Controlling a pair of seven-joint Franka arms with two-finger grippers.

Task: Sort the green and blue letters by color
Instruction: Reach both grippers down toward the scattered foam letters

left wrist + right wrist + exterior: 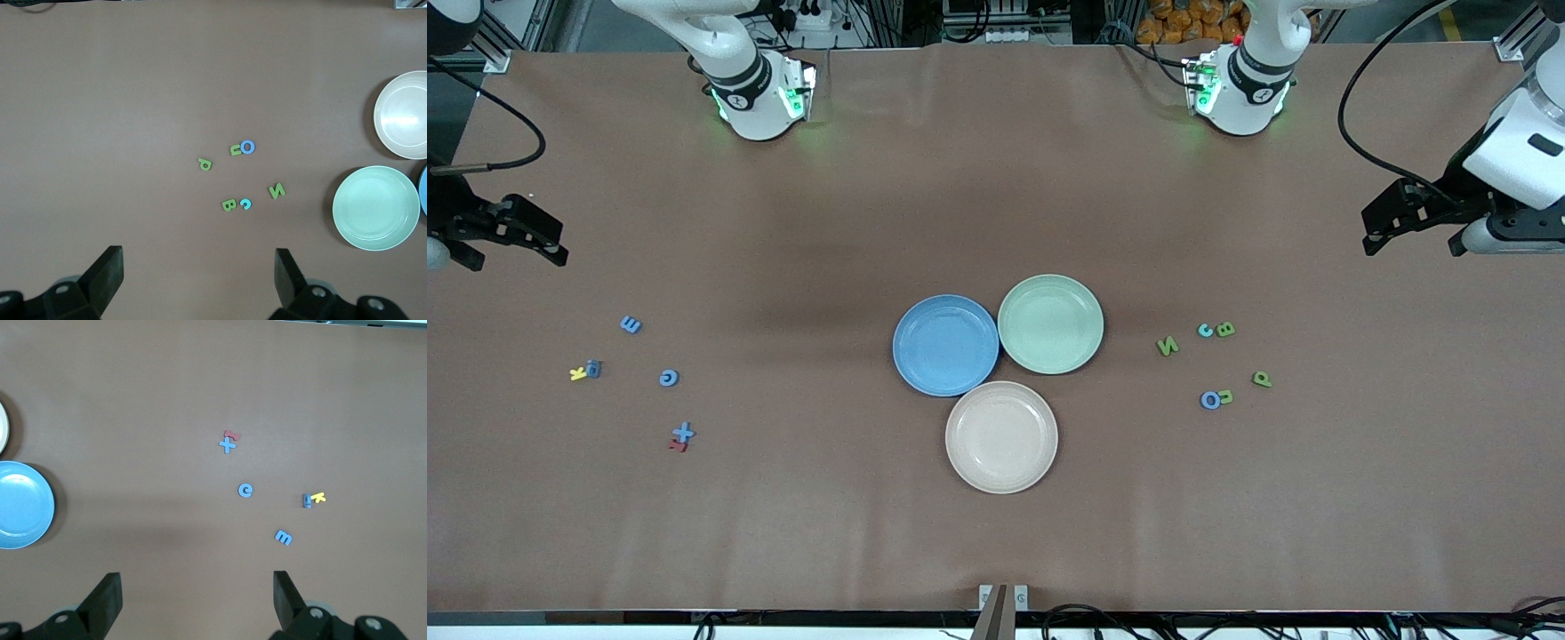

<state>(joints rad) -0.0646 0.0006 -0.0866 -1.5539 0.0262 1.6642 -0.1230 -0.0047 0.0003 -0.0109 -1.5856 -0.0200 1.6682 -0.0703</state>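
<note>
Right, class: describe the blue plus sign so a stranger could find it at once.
Start at the blue plate and go toward the right arm's end of the table, to the scattered letters there. The blue plus sign lies nearest the front camera of the blue pieces, touching a red letter.

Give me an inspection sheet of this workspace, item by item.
Surface: brown table, no spills seen.
Job's things: blue letters toward the right arm's end; green letters with a blue O and a light blue c toward the left arm's end.
Plates: blue plate, green plate and beige plate, grouped mid-table, all empty.
Clutter: yellow letter and red letter among the blue ones.
Grippers: left gripper and right gripper open, waiting above the table ends.
Cables: black cables hanging from both arms.
Surroundings: metal racks and a pile of orange items beyond the table's far edge.
</note>
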